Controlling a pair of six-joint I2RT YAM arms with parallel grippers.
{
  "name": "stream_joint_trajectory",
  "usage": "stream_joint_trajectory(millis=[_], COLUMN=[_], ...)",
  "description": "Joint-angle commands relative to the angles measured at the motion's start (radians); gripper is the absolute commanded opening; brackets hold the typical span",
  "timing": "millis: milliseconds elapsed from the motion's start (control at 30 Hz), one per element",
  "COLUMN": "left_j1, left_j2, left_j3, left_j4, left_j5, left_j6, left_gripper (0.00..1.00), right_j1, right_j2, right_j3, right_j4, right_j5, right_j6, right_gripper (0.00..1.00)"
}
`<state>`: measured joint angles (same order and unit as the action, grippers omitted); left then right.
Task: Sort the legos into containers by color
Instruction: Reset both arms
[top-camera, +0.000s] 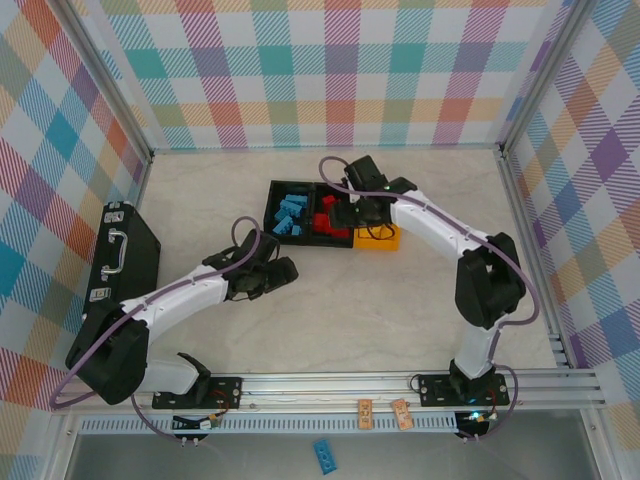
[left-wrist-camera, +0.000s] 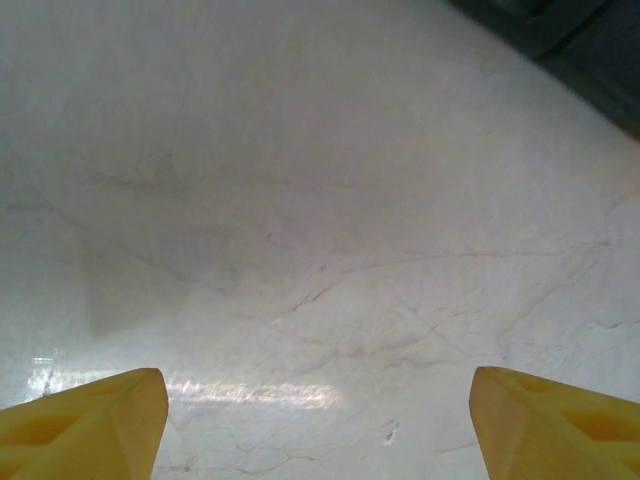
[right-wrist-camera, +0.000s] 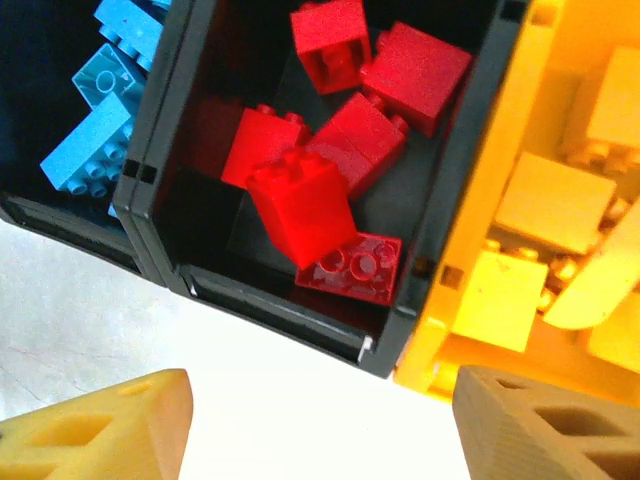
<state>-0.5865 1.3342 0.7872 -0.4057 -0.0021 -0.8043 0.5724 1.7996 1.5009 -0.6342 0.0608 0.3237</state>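
Three bins stand side by side at the middle back of the table. The left black bin (top-camera: 287, 212) (right-wrist-camera: 60, 215) holds several blue bricks (right-wrist-camera: 95, 120). The middle black bin (top-camera: 330, 222) (right-wrist-camera: 280, 305) holds several red bricks (right-wrist-camera: 300, 205). The yellow-orange bin (top-camera: 380, 240) (right-wrist-camera: 440, 345) holds yellow bricks (right-wrist-camera: 555, 205). My right gripper (top-camera: 362, 205) (right-wrist-camera: 320, 425) hovers open over the near rims of the red and yellow bins, nothing between its fingers. My left gripper (top-camera: 278, 272) (left-wrist-camera: 320, 425) is open over bare table, in front of the bins.
A larger black case with a handle (top-camera: 125, 255) lies at the left edge. Two small cards (top-camera: 384, 412) rest on the front rail. One blue brick (top-camera: 325, 456) lies below the rail, off the table. Plaid walls close in three sides.
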Motion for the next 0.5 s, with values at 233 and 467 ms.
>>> stream_joint_trajectory(millis=[233,467], left_j1=[0.111,0.243], left_j2=[0.040,0.033], left_j3=[0.252,0.315], left_j4=[-0.141,-0.125], left_j5=[-0.130,-0.212], left_j6=[0.189,0.283], left_gripper=[1.00,1.00], right_j1=[-0.120,-0.222], right_j2=[-0.269,-0.375], right_j3=[-0.221,-0.342], right_j4=[0.117,0.139], right_j5=[0.037,0.343], right_j6=[-0.018,0.013], right_gripper=[0.99,0.99])
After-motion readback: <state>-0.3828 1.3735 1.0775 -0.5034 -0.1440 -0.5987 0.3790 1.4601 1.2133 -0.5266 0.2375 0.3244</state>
